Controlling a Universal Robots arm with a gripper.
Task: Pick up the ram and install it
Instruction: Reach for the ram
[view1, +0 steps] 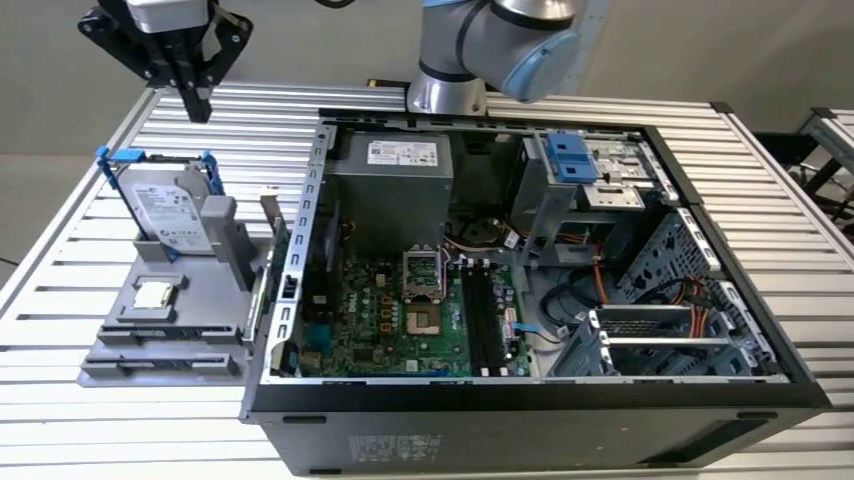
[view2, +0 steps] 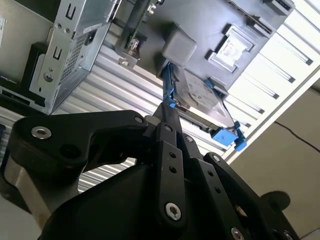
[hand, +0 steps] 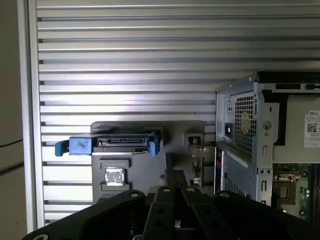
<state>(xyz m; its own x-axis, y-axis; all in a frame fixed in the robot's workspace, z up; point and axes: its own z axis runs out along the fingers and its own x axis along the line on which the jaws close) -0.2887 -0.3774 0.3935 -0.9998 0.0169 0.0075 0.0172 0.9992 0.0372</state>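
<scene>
Above the grey fixture (view1: 147, 365), the gripper (view1: 198, 100) hangs with jaws closed on nothing; lowered that way, it could knock the hard drive standing at the fixture's edge.

In the exterior view the gripper (view1: 198, 100) hangs at ten o'clock, pointing straight down, fingers (view2: 169, 127) pressed together; the arm (view1: 461, 50) stands at twelve o'clock.

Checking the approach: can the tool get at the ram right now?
Likely yes: the tool hangs above the table, and the ram stands upright in the fixture, top free, though the case wall is close.
</scene>
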